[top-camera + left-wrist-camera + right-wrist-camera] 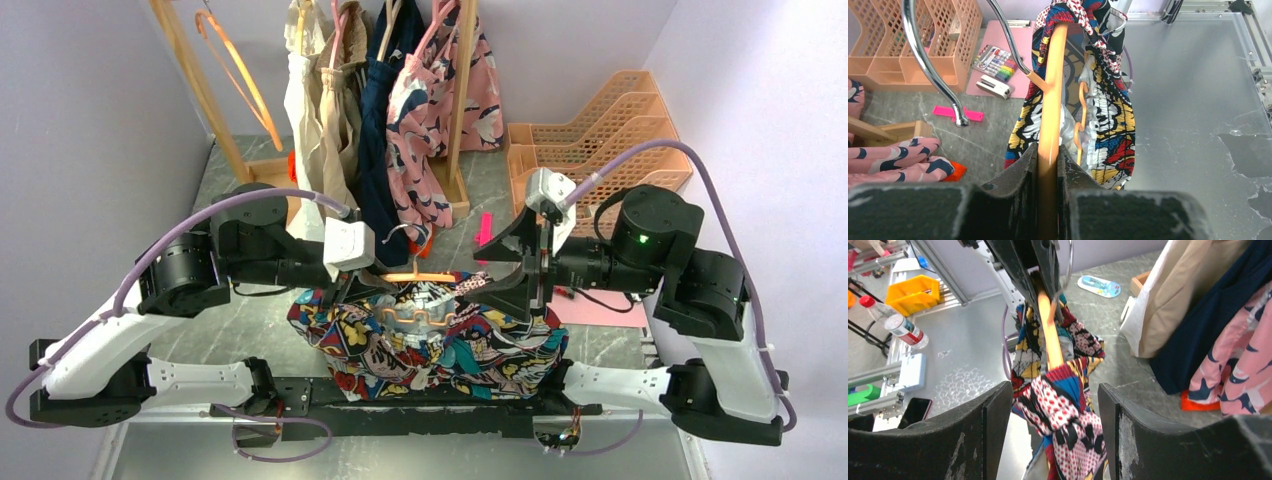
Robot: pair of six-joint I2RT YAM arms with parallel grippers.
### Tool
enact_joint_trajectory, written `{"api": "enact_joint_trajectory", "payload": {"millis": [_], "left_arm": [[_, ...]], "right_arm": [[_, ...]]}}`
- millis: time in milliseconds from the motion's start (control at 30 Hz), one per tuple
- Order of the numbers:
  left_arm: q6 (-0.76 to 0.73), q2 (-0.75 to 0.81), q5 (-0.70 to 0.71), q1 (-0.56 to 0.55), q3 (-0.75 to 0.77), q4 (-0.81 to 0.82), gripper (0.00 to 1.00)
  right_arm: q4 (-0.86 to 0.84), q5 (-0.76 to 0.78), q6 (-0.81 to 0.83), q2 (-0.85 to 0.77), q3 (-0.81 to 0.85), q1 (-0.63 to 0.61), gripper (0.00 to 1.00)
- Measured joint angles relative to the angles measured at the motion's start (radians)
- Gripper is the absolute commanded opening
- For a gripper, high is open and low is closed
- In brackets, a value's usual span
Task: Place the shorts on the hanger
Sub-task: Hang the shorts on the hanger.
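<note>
Grey marbled worktop (250, 325) carries stacked peach lattice file trays (600, 150) at the right rear; what lies in them is hard to tell. Left gripper (1048, 155) is clamped on the slim, smooth orange hanger (1052, 90), near the worktop's front middle. Soft comic-print shorts (450, 345) drape over its bar. Right gripper (1054, 390) stands wide, its matte black jaws either side of the bunched fabric.

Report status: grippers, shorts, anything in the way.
Left gripper shut on hanger. Right gripper open, straddling shorts at hanger's end. Shorts bunched over hanger. Navy garment hangs close behind.
</note>
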State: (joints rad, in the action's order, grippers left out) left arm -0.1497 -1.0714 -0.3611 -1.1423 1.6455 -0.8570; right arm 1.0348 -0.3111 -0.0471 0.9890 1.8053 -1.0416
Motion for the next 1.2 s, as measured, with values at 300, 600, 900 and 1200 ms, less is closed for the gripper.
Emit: {"api": "enact_joint_trajectory", "payload": {"millis": [300,600,900,1200], "left_arm": [[-0.015,-0.009,0.0,0.0,-0.024,0.028,0.07],[-0.034,-0.007,-0.001,0.0,-0.042,0.048,0.07],[-0.045,-0.009,-0.019,-0.001,-0.042,0.052,0.07],[-0.044,-0.006,-0.027,-0.004,-0.042,0.05,0.29]], "right_arm": [[-0.153,-0.069,-0.037,0.057,-0.084,0.0,0.62],[-0.216,-0.17,-0.078,0.098,-0.13,0.0,0.38],[-0.25,-0.213,-0.109,0.1,-0.146,0.002,0.21],[-0.249,-0.216,-0.129,0.105,-0.146,0.011,0.0]]}}
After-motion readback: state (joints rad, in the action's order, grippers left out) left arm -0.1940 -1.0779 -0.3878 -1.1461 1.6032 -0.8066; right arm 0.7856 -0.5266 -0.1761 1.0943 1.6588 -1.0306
